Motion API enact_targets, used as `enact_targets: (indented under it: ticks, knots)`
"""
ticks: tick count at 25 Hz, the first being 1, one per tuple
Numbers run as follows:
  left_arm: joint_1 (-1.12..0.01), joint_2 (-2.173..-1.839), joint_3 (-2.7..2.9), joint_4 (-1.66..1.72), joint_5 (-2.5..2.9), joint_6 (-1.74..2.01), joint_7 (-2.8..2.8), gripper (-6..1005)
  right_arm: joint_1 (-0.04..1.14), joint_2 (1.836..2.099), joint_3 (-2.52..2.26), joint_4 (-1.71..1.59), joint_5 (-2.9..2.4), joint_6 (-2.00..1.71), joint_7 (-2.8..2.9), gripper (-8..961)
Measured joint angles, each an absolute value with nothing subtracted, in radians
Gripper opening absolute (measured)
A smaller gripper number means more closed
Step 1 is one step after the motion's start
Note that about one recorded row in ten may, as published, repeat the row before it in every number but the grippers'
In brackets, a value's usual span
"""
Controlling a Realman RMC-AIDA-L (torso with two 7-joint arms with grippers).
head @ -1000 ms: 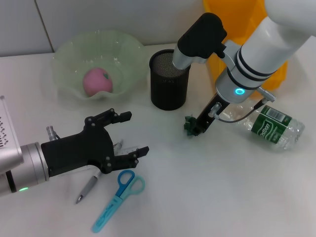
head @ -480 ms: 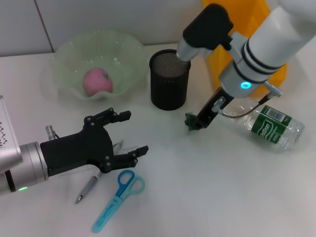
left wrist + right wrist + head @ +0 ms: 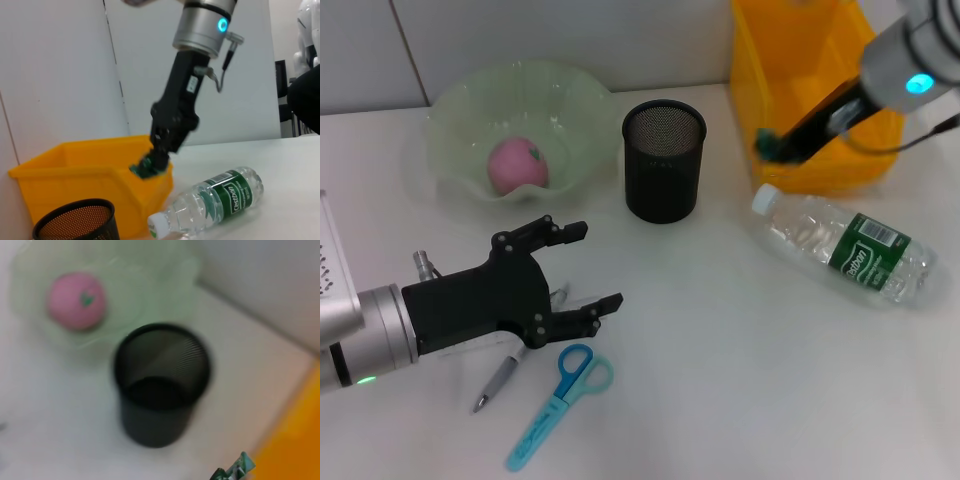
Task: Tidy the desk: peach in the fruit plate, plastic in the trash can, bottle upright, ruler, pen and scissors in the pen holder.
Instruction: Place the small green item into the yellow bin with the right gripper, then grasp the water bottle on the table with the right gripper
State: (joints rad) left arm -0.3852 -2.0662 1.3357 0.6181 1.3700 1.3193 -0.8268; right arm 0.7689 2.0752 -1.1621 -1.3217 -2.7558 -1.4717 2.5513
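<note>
One second earlier my right gripper, pinching the crumpled green plastic scrap, hung mid-desk; it had reached the yellow bin's front rim.

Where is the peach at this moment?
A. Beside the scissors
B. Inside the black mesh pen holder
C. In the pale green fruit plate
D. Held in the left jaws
C: the pink peach lies inside the pale green fruit plate, apart from the pen holder.
</note>
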Motion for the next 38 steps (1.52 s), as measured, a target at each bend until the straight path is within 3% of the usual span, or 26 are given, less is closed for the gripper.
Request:
enact_targets:
  ticks: [17, 25, 31, 35, 38]
  knots:
    - [-0.390, -2.066, 1.336, 0.620, 1.367, 1.337, -0.827, 861, 0.796, 2.063, -1.053, -1.235, -2.915, -1.236, 2.551, 147]
    - [-0.389, -2.066, 1.328, 0.620, 1.366, 1.342, -0.827, 861, 0.840, 2.060, -1.064, -1.091, -2.918, -1.102, 2.539, 306]
    - [-0.386, -2.066, 1.327, 0.620, 1.366, 1.348, -0.827, 861, 0.844, 2.060, -1.063, -1.105, -2.918, -1.115, 2.538, 537]
    - [-0.383, -2.066, 1.325, 0.620, 1.365, 1.353, -0.827, 861, 0.850, 2.056, -1.055, -1.174, -2.913, -1.237, 2.540, 768]
    - [-0.383, -2.065, 1.325, 0.620, 1.365, 1.354, -0.827, 861, 0.855, 2.053, -1.055, -1.209, -2.912, -1.317, 2.533, 777]
